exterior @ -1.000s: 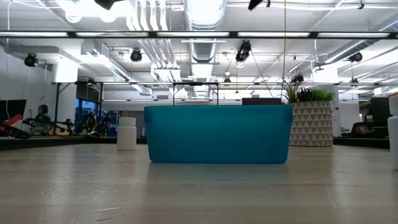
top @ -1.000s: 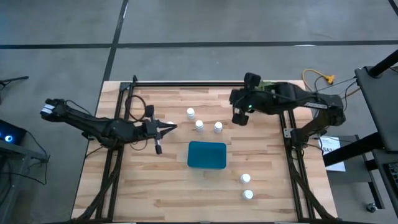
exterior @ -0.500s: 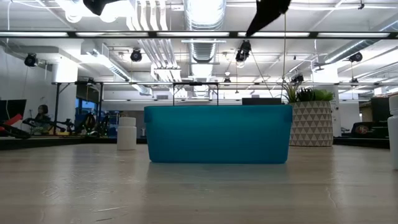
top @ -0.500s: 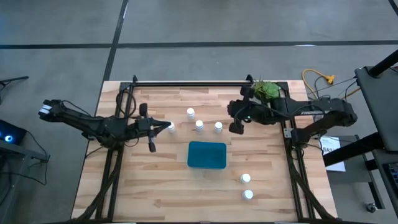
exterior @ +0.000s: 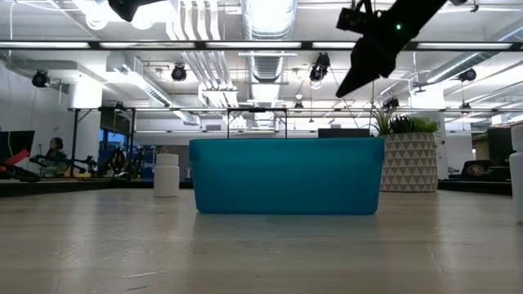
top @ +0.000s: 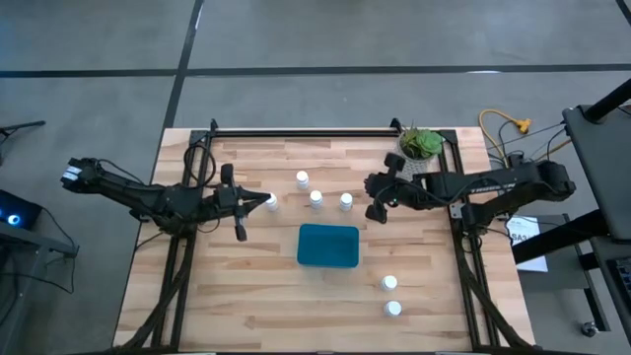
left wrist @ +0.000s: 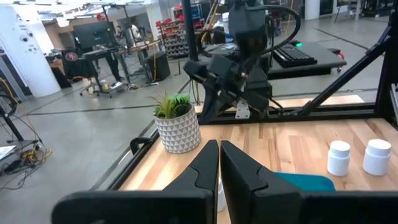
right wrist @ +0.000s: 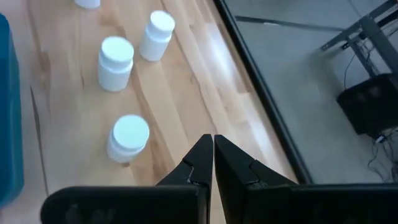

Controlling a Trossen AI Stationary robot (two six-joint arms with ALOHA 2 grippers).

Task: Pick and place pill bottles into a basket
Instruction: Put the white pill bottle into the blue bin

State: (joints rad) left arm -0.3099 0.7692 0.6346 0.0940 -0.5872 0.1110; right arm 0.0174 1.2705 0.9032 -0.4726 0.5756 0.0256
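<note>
Six pill bottles stand upright on the table, none yet in the basket, which sits empty near the table's middle. Three form a row on the far side of the basket: one at the far left, a middle one and a right one. A fourth bottle sits just at the tip of the left end effector, and two more, a farther bottle and a nearer bottle, stand to the near right of the basket.

The right end effector hangs above the table just right of the row's right bottle, fingers clenched together and empty; its wrist view shows the tips meeting with four bottles ahead. So the nearest target lies to its left, close by, standing with its long axis vertical. The fingers would have to part before closing around it.

The left end effector points right, toward the basket, its fingers likewise pressed together with nothing between them, the fourth bottle just beyond the tips. A potted plant stands at the far right corner, clear of the work.
</note>
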